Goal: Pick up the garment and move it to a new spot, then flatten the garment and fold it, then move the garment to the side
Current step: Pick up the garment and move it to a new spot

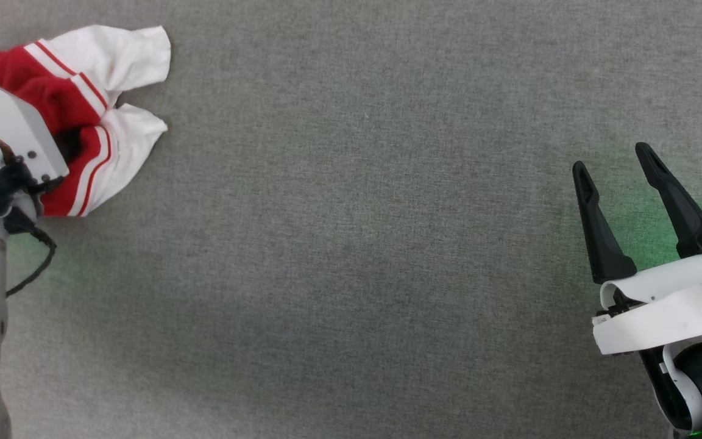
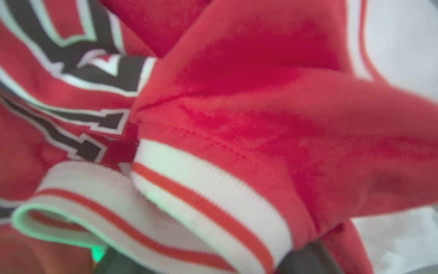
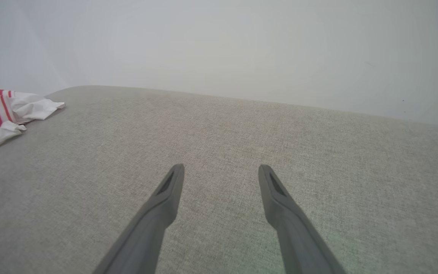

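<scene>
two grippers are spread: the right gripper (image 1: 610, 155) hangs empty over the right part of the worktop (image 1: 351, 244). the left gripper (image 2: 211, 262) sits in the crumpled garment (image 1: 101, 79) near the far left corner.

Black, white-edged lettering (image 2: 86, 72) crosses the red garment (image 2: 264, 125) toward ten o'clock in my left wrist view, but folds break it up and I can read nothing.

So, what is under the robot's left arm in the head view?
The crumpled red and white shirt lies under the left arm, on the grey cloth surface. The arm covers part of the shirt, so that part cannot be seen.
</scene>
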You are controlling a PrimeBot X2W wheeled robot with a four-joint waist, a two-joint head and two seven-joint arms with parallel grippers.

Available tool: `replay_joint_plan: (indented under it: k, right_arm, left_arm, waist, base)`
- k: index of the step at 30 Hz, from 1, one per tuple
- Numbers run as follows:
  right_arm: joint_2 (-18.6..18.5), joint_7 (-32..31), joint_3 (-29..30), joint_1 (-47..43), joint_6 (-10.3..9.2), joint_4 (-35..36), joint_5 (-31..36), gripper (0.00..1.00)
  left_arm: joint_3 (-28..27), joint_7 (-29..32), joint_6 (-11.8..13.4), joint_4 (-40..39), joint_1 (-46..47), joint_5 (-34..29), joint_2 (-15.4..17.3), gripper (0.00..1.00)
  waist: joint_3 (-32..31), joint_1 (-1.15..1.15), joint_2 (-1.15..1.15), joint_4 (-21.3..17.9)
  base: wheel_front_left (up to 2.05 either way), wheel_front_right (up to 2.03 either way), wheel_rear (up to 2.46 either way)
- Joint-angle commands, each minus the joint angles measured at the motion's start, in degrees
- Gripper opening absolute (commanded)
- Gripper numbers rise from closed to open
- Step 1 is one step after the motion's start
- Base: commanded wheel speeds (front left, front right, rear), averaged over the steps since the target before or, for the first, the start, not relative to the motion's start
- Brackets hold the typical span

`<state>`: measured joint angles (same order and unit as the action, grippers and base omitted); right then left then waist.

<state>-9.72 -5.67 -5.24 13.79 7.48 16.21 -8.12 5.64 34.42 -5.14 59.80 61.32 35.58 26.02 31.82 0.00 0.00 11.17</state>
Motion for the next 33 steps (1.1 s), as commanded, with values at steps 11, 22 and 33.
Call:
replay_joint_plan:
  k: [11, 22, 33]
  right_arm:
    - [1.05, 1.78, 0.01, -2.08, 0.02, -2.92, -1.29, 1.00]
    - [3.23, 5.00, -0.75, -6.23, 0.02, -8.37, -3.11, 1.00]
    - [5.35, 8.33, -0.70, -10.24, 0.02, -13.06, -4.67, 1.00]
  left_arm:
    - [2.67, -7.17, -1.87, 3.64, 0.69, -1.32, 1.46, 0.00]
    - [9.94, -13.18, -2.33, -6.06, 2.14, -2.63, 6.46, 0.00]
    - [16.17, -5.49, -2.35, -24.03, -0.23, 1.23, 11.90, 0.00]
  waist:
    - [-7.37, 0.00, 0.00, 1.31]
    - [-18.63, 0.00, 0.00, 2.64]
    - [-28.72, 0.00, 0.00, 1.94]
  base:
    - [0.00, 0.00, 0.00]
    - [0.00, 0.00, 0.00]
    - [0.00, 0.00, 0.00]
